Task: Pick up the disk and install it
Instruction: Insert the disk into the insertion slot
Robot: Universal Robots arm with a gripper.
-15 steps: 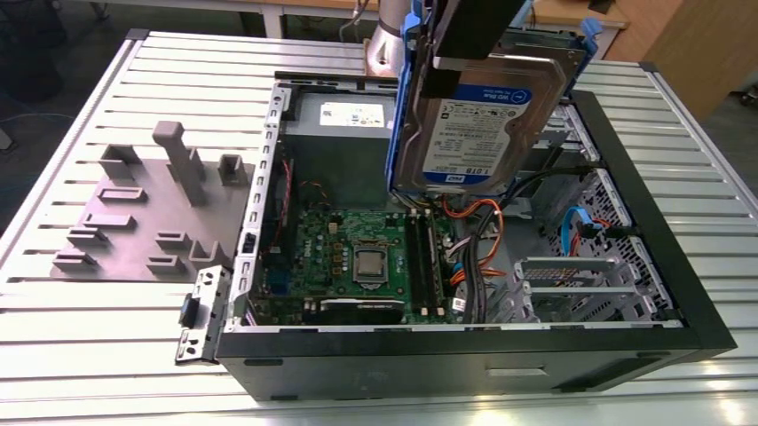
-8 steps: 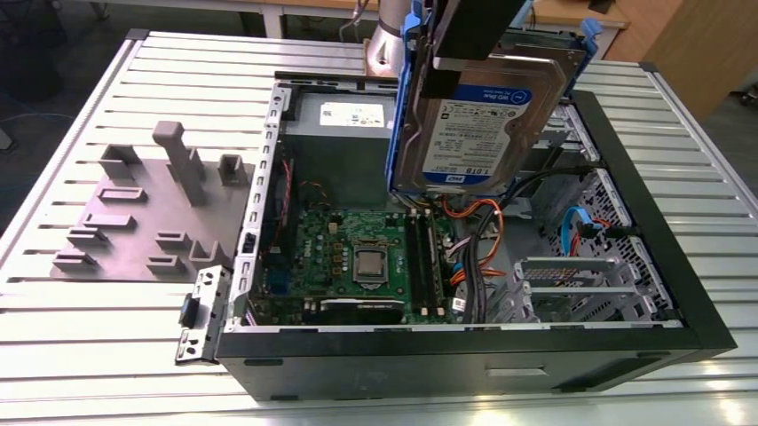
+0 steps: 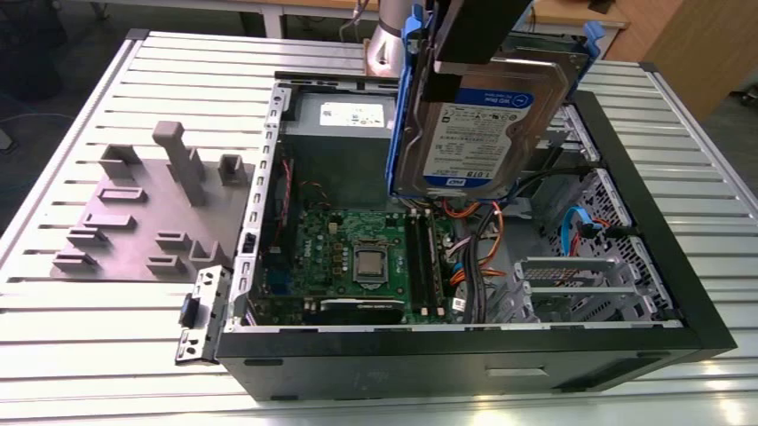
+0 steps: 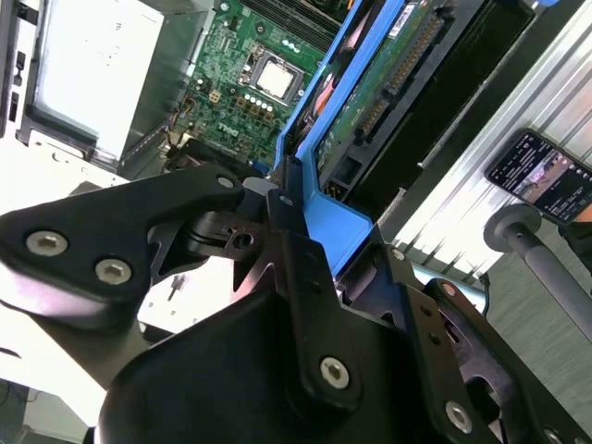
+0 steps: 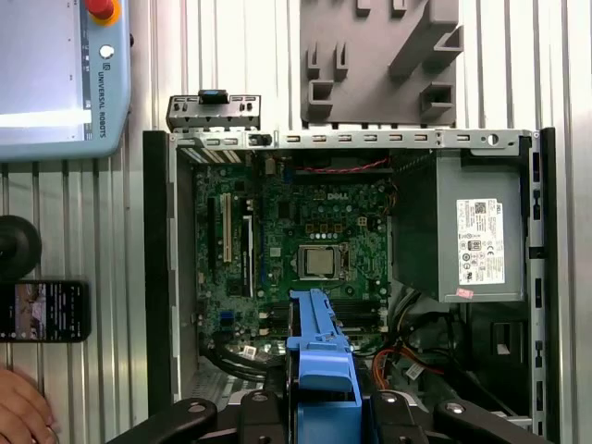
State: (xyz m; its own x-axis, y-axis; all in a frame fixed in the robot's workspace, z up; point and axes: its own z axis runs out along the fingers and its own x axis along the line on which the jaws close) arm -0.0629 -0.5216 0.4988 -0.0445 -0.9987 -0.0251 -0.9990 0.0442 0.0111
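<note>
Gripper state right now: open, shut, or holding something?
Gripper: shut on the disk, gripping its blue carrier and holding it above the open computer case.

The gripper (image 4: pixel 277 199) is matte black in both wrist views, built of flat link plates with rounded ends and thick angular bars. Silver round-headed screws (image 4: pixel 335 372) with hex sockets pin the links together. At the top centre of the exterior view the arm (image 3: pixel 385 40) is a smooth silver-grey tube beside the gripper's black boxy body.
</note>
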